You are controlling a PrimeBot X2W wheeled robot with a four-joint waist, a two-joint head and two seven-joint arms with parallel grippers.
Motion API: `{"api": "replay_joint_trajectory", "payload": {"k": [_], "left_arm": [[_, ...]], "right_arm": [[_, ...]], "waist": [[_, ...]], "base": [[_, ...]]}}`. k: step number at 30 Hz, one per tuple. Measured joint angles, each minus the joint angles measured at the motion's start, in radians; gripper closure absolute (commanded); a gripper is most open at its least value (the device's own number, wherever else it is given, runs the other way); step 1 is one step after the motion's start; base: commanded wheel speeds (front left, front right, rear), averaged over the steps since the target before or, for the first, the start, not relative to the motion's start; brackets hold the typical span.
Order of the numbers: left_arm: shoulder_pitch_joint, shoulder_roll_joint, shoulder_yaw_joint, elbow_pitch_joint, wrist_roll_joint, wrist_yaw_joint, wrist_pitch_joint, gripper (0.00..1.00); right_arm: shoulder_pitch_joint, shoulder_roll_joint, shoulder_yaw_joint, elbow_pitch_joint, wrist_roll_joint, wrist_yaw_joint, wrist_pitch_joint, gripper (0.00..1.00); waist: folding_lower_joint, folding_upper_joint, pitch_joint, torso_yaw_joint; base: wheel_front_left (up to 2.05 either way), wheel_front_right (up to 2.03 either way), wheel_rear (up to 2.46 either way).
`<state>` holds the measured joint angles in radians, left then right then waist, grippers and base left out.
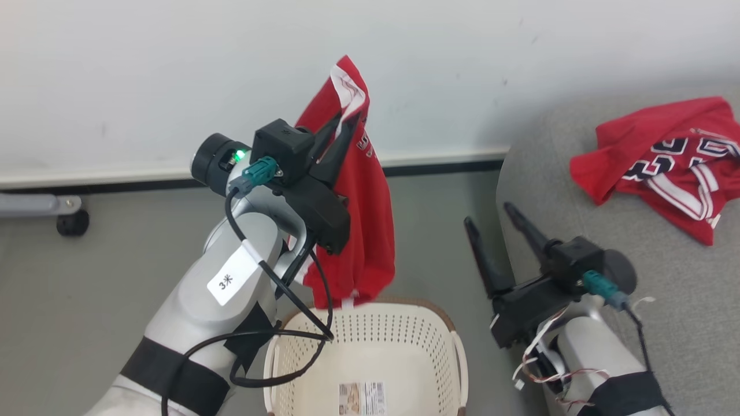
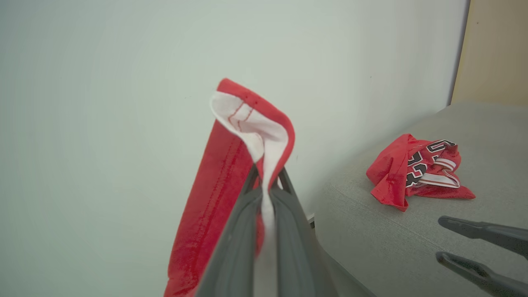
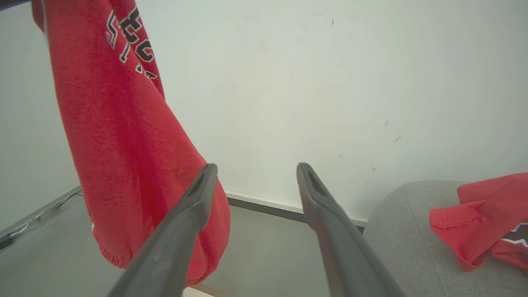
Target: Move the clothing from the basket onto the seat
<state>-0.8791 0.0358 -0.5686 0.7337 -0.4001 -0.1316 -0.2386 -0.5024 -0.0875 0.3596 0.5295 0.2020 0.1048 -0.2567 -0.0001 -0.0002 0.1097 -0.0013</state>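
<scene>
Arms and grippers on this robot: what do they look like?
Rounded silver-grey forearms with black bands; the left forearm bears a white label and a black cable. Boxy black wrists carry teal connectors; the left shows a green light. The left gripper and right gripper each have two long, tapering dark fingers. Red-and-white wires hang by the right arm.

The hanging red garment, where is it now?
In the head view the garment hangs left of centre, pinched at its top by the left pincer, its hem above the rim of the basket, with the sofa to its right.
</scene>
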Motion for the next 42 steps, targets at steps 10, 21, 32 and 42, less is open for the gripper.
{"api": "replay_joint_trajectory", "payload": {"k": [10, 21, 32, 42], "left_arm": [[0.009, -0.003, -0.107, -0.058, -0.099, 0.000, 0.054, 1.00], [0.016, -0.001, -0.204, -0.167, -0.170, 0.017, 0.106, 1.00], [0.010, 0.000, -0.255, -0.274, -0.233, 0.046, 0.133, 1.00], [0.083, 0.053, -0.188, -0.256, -0.244, 0.097, 0.141, 0.95]], "right_arm": [[0.002, 0.021, 0.137, 0.094, 0.011, 0.016, 0.000, 0.00], [-0.019, 0.025, 0.234, 0.200, 0.048, 0.019, 0.000, 0.00], [-0.127, 0.025, 0.360, 0.235, 0.136, 0.020, 0.000, 1.00], [-0.143, 0.025, 0.361, 0.272, 0.177, 0.020, 0.000, 1.00]], "waist": [[0.0000, 0.0000, -0.130, -0.001], [0.0001, 0.0001, -0.165, 0.036], [0.0002, 0.0002, -0.166, 0.081], [0.0002, 0.0003, -0.155, 0.072]], "base": [[0.00, 0.00, 0.00], [0.00, 0.00, 0.00], [0.00, 0.00, 0.00], [0.00, 0.00, 0.00]]}}
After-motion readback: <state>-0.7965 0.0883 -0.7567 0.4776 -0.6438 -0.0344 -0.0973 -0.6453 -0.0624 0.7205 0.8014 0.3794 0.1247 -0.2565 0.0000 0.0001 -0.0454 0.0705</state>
